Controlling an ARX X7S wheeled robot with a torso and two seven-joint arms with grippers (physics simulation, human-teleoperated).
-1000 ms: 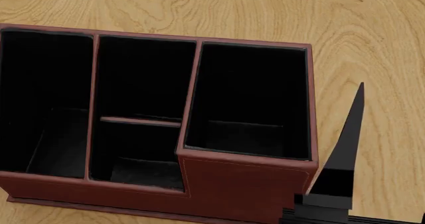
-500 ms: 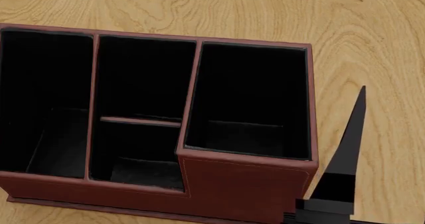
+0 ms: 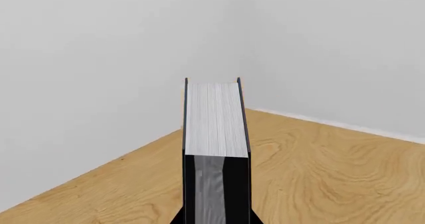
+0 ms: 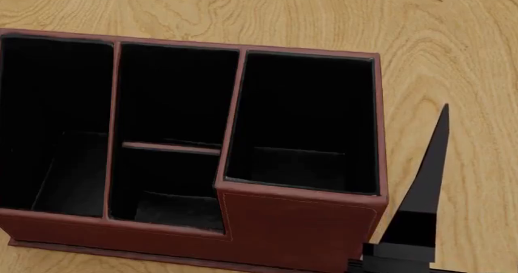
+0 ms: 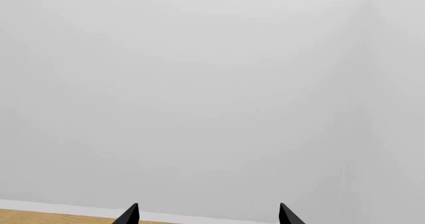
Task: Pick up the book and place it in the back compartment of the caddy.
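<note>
Black book (image 3: 214, 134) clamped in left tool (image 3: 216, 219); caddy (image 4: 307, 224) cells unobstructed.

A wood-grain table (image 4: 267, 12) fills the head view. Plain grey walls (image 3: 99, 59) meet at 1 corner beyond its edge.

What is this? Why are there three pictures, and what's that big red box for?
It's a pretend robot inside a computer, with two arms that end in pinchers. One picture comes from a camera on its head, looking down at a wooden table. On it sits the caddy, a red-brown box with four black pockets, all empty. The other two pictures come from little cameras near each pincher. The left gripper squeezes the book, seen from its white page side. The right gripper is open, holding nothing. The book should go into the back compartment.
</note>
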